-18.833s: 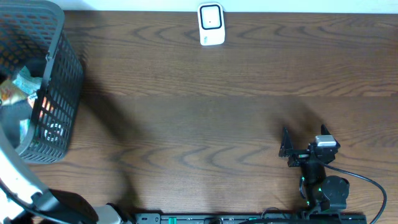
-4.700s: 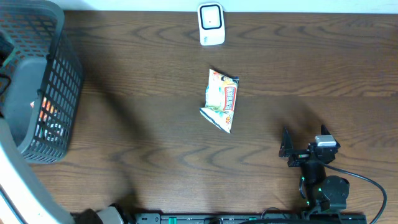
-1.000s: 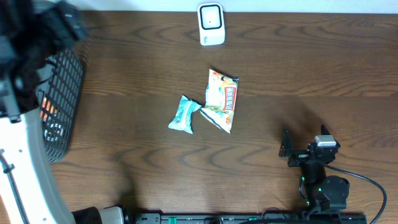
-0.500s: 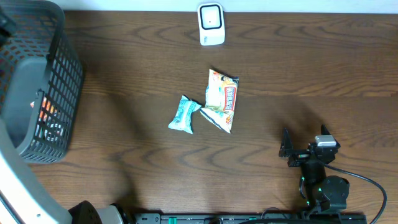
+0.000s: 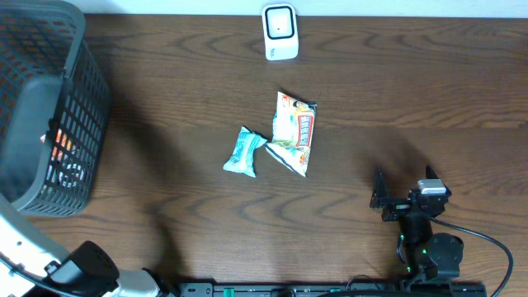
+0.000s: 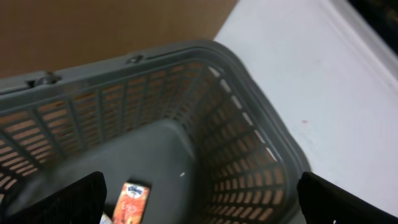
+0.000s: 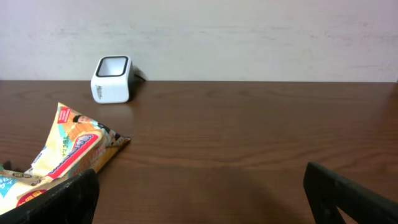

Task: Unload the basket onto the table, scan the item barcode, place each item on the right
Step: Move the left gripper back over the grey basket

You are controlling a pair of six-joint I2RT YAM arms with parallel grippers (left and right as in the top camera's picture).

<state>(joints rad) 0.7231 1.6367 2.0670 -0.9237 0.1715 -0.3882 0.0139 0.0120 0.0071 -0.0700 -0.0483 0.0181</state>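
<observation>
Overhead view: an orange-and-white snack packet (image 5: 295,132) lies at the centre of the frame on the dark wooden table (image 5: 181,82), below the white barcode scanner (image 5: 280,31) at the top edge. A small teal packet (image 5: 244,151) sits just to its left, their corners meeting. The right gripper (image 5: 376,189) rests at lower right, claw spread wide and empty. In the left wrist view the left gripper (image 6: 199,205) hangs over the grey basket (image 6: 249,134), claw spread with nothing between its fingers, and a red-orange packet (image 6: 129,202) lies inside.

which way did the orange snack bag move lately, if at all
No. The orange snack bag sits where it was, below the white scanner.
</observation>
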